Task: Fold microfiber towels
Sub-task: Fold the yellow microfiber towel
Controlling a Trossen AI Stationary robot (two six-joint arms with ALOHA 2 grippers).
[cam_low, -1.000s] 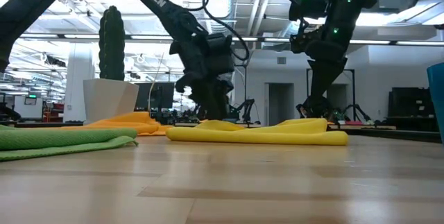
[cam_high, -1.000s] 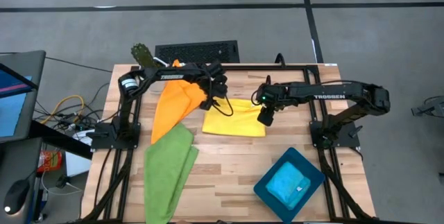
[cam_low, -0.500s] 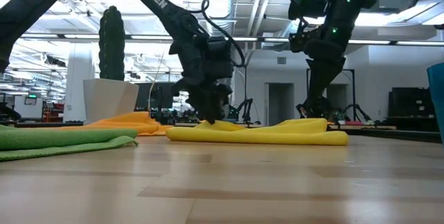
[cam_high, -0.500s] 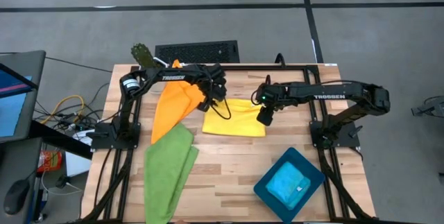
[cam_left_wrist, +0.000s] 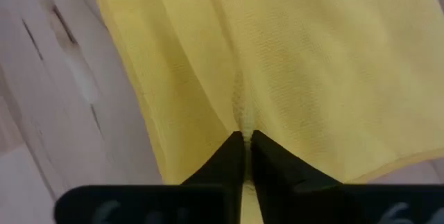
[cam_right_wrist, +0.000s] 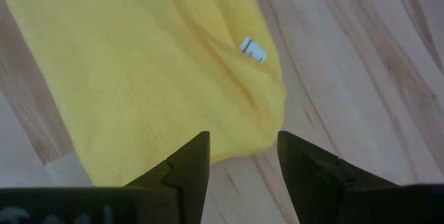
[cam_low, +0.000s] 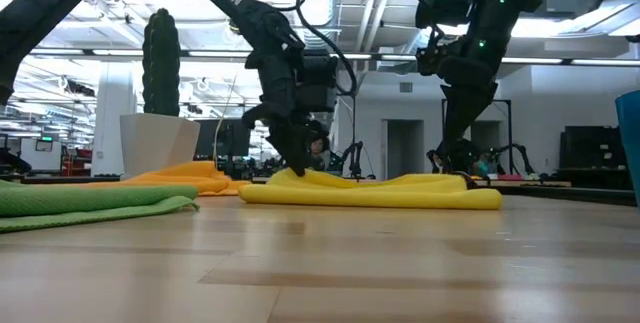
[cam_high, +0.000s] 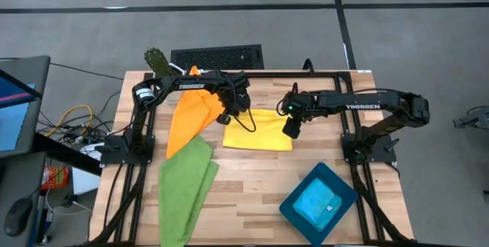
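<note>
- Currently: left gripper down at the far-left corner of the yellow towel, fingers pinched together on a small ridge of its fabric; left wrist view shows cloth puckered right at the tips.
- Low view: same gripper touching the towel's left end, arm slanting in from upper left.
- Right gripper above the yellow towel's right edge, fingers spread apart, nothing between them; hanging clear of the cloth in low view.
- Right wrist view: towel edge with a small white tag below the spread fingers, bare wood beside it.
- Yellow towel: flat, roughly rectangular, mid-table toward the far side, between the two grippers.
- Orange towel: just left of the yellow one, draped from the far-left edge of the table inward, partly under the left arm.
- Green towel: near-left of table, long fold running toward the near edge, its upper end touching the orange towel.
- Light blue towel: bunched inside the dark teal tray, near-right of table, well apart from the yellow towel.
- Beyond the table, far side: black keyboard on the floor, small cactus-like plant by the far-left corner.
</note>
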